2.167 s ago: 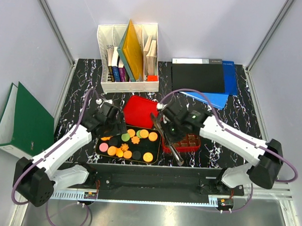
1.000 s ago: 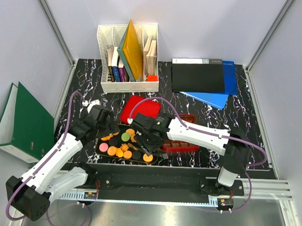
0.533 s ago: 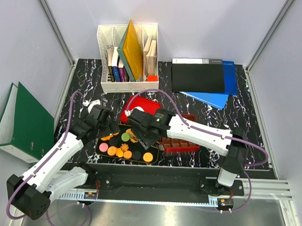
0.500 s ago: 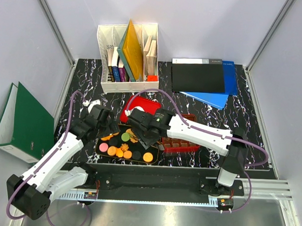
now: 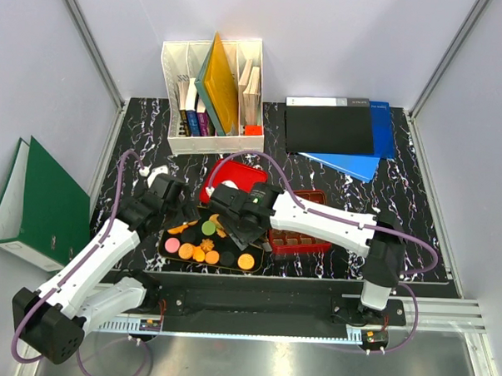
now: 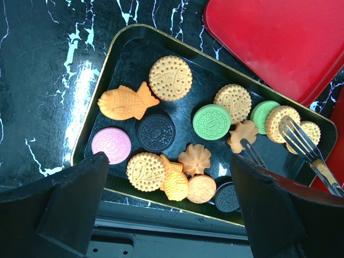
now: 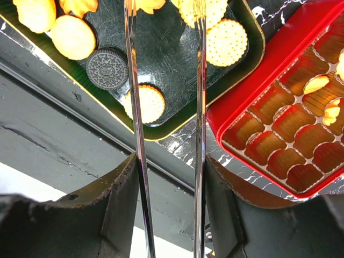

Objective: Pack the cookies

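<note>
The cookies [image 5: 208, 229] lie in a black gold-rimmed tray [image 5: 167, 234]: round, flower and fish shapes in orange, green, pink and black, also in the left wrist view [image 6: 170, 78]. My right gripper [image 5: 248, 211] is shut on metal tongs [image 7: 200, 107]. The tongs' tips [image 6: 244, 144] are spread, down in the tray by an orange flower-shaped cookie [image 6: 241, 135]. My left gripper [image 5: 172, 203] is open and empty above the tray's left end. The red gridded tin [image 5: 303, 238] stands right of the tray, with a few cookies [image 7: 316, 83] in its cells.
The red tin lid [image 5: 235, 181] lies just behind the tray. A white file organiser [image 5: 212, 86] with books stands at the back, black and blue folders [image 5: 337, 125] at the back right. A green binder [image 5: 42, 200] leans inside the left wall. The table's near edge [image 7: 64, 140] is close below the tray.
My right gripper has carried the tongs left from over the red tin to over the cookie tray and lowered their tips. My left gripper has drawn back slightly to the left.
</note>
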